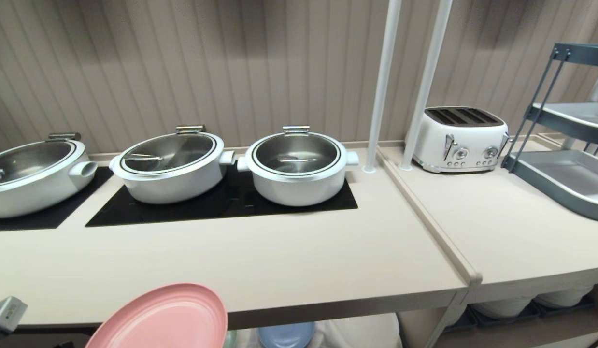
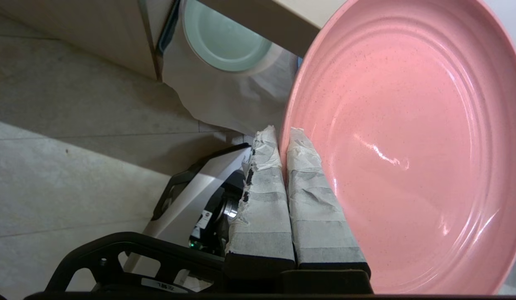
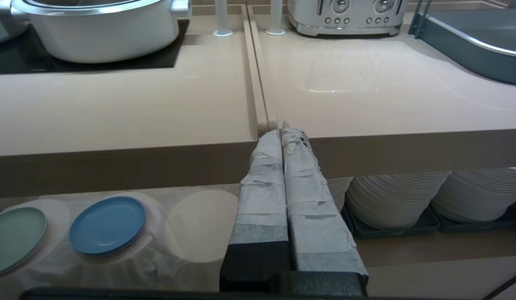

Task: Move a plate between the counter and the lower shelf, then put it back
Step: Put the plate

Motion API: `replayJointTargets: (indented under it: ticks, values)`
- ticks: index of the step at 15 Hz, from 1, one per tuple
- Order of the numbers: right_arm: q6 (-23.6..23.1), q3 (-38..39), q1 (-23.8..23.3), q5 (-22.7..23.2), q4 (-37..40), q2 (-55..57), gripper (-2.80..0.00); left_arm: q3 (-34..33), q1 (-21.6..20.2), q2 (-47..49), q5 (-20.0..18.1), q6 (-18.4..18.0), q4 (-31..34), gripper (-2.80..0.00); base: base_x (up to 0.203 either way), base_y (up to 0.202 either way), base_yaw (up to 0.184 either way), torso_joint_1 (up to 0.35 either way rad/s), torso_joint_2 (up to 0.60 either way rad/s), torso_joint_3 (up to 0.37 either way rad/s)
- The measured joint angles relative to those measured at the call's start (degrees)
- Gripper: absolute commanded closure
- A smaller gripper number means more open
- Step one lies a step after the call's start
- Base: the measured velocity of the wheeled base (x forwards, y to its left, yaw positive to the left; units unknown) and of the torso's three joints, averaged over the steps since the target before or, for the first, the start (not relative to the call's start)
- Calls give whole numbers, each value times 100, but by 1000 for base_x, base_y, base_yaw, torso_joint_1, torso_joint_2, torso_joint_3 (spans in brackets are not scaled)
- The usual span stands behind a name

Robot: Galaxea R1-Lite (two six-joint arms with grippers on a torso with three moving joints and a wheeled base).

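Left wrist view — left tool (image 2: 283,135) pinches pink plate (image 2: 408,146); no legible writing.

I was working in a catering kitchen or buffet line: a counter (image 1: 260,261) with inset black hobs (image 1: 221,205) carried three lidded white pots (image 1: 295,164), a toaster (image 1: 461,139) stood alongside, and stacked white plates (image 3: 397,193) filled the recess below.
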State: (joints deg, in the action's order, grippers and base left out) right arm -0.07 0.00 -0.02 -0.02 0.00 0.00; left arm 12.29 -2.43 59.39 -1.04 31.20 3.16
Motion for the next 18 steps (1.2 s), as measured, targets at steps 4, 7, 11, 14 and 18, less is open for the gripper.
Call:
replayJointTargets:
  ticks: [4,7,11,14,18]
  values:
    - [0,0,0,0,0,0,0,0,0,0,0,-1,0,0,0,197,-2,3,5,1]
    - [0,0,1,1,2,0,0,0,-10,0,0,-1,0,0,0,199,1,3,5,2]
    - [0,0,2,0,0,0,0,0,-11,0,10,-6,0,0,0,196,-2,1,1,2]
    - [2,0,-2,0,0,0,0,13,-5,0,18,-24,0,0,0,141,-2,3,2,-1]
    - [-2,0,-8,2,0,0,0,55,4,2,0,-44,-2,0,0,0,0,0,0,0]
